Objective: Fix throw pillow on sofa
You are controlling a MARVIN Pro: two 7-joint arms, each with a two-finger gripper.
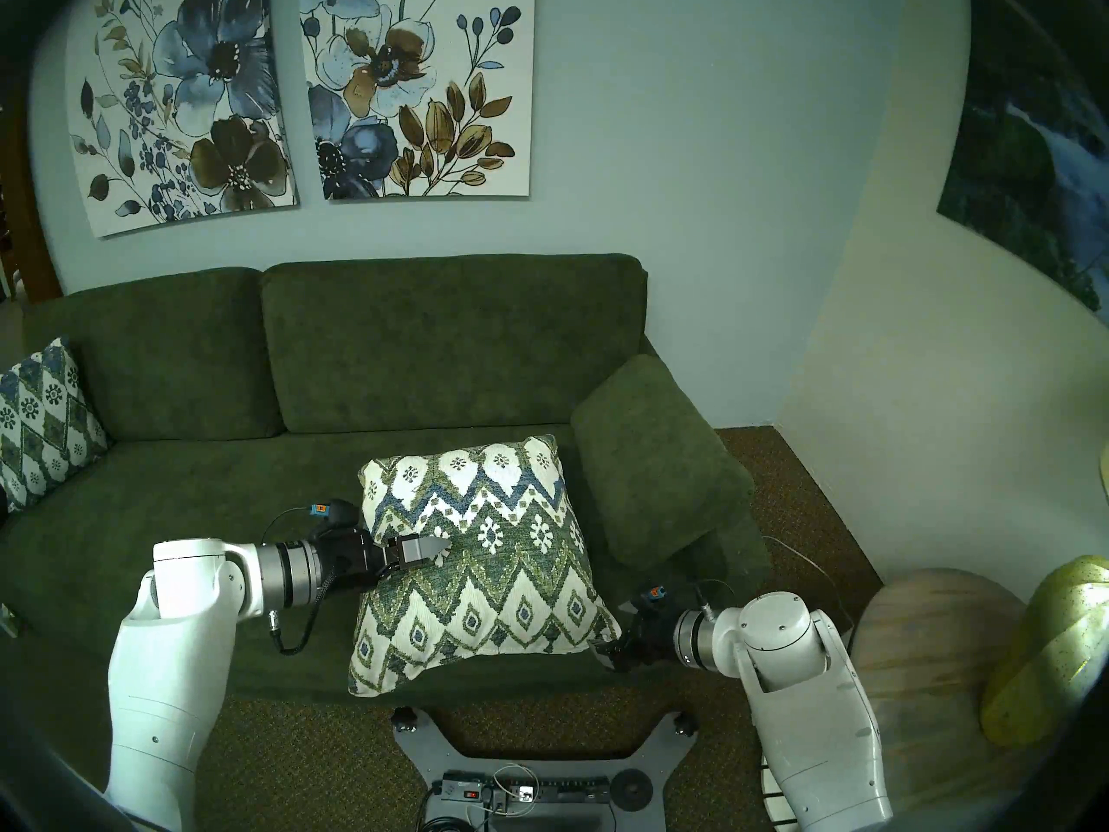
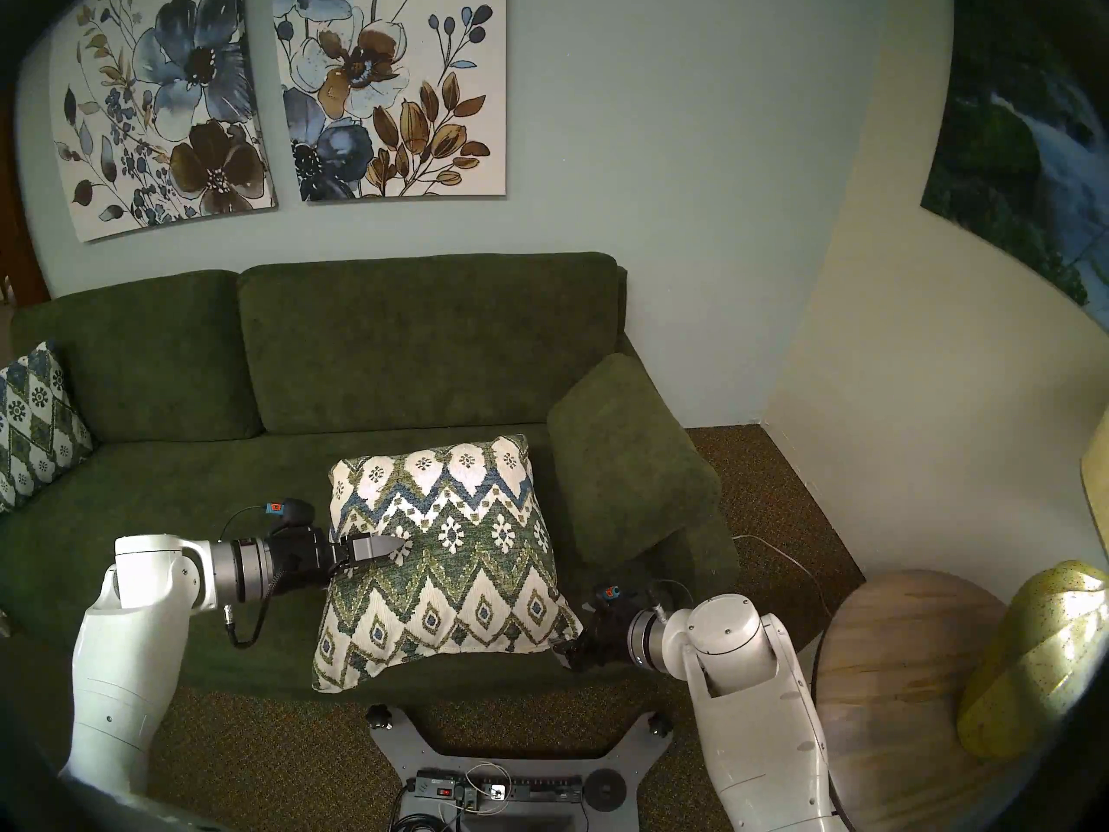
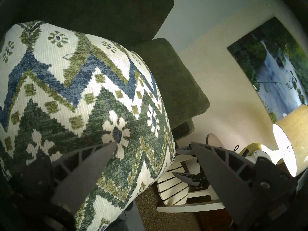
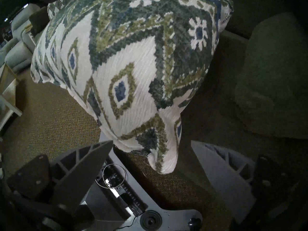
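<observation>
The plump, soft throw pillow (image 1: 480, 557) lies flat on the sofa (image 1: 180, 500) seat beside its armrest (image 1: 657, 458), likely light and best gripped at corners, both end effectors spread wide, empty.

Armrest (image 1: 657, 452) crowds throw pillow (image 1: 480, 560); left seat (image 1: 180, 500) free.

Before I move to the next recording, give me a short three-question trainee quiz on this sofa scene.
1. True or false: the throw pillow stands upright against the back cushions of the sofa.
2. Which end effector sits at the pillow's front right corner? A) left end effector B) right end effector
3. Fill in: both end effectors have their jaws ___.

Key: 1 false, it lies on the seat, overhanging the front edge. 2 B. 3 open, neither gripping the pillow.
</observation>
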